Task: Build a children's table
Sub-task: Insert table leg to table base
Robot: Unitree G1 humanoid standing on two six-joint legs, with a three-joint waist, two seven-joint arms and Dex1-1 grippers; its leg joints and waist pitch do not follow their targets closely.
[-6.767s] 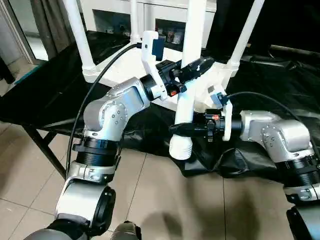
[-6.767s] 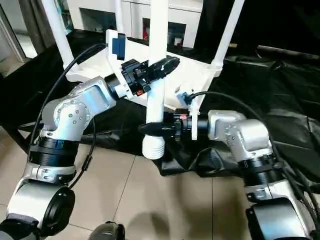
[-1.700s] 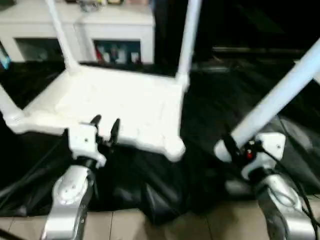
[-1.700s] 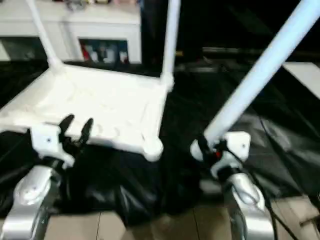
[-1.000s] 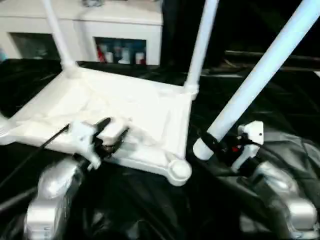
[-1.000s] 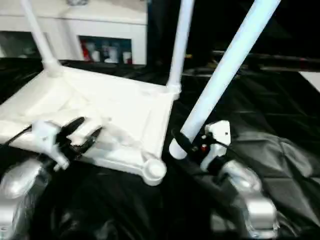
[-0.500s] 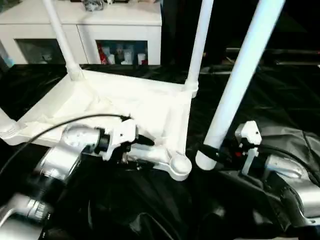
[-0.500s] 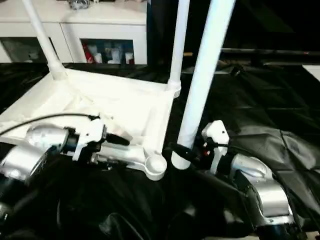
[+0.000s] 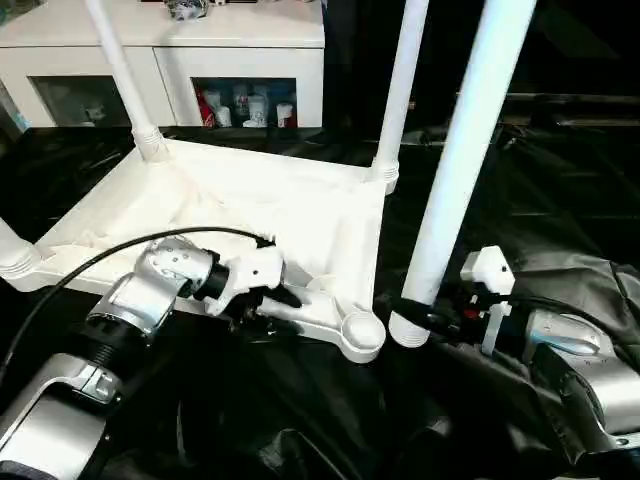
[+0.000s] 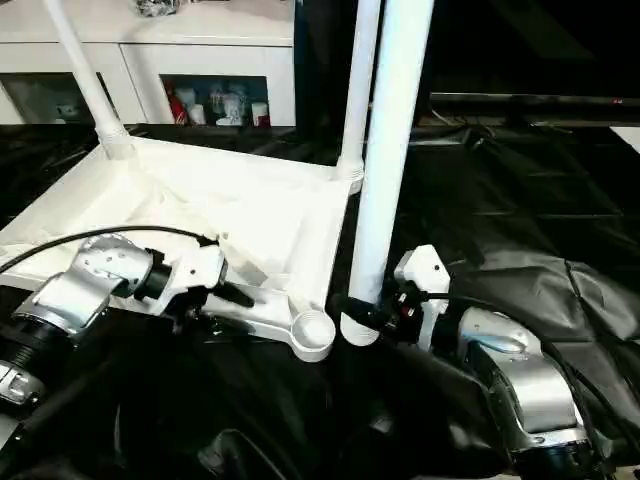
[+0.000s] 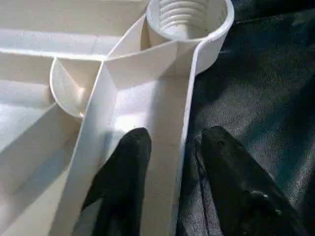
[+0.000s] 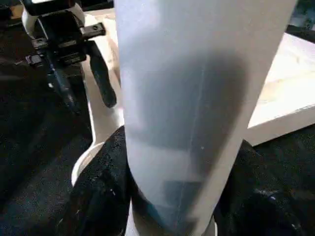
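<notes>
Your left arm reaches in low from the near-left, forearm angled toward the upside-down tabletop, wrist turned so the left gripper straddles the near rim. One finger sits inside the rim, the other outside over the black sheet; they bracket the rim with a small gap on each side, not pressed on it in the wrist view.

Your right arm comes in from the near-right, roughly level. The right gripper is clamped around the loose leg just above its threaded bottom end. The leg stands nearly upright, leaning slightly away from the tabletop.

The empty socket is at the near-right corner of the tabletop, threads visible in the left wrist view. The bottom of the loose leg sits just beside that socket, to its right, not over it.

Two legs are already seated in the far corners, a third at the near-left corner.

Room: black sheet lies open to the right of the tabletop and toward you. A white cabinet stands behind.
</notes>
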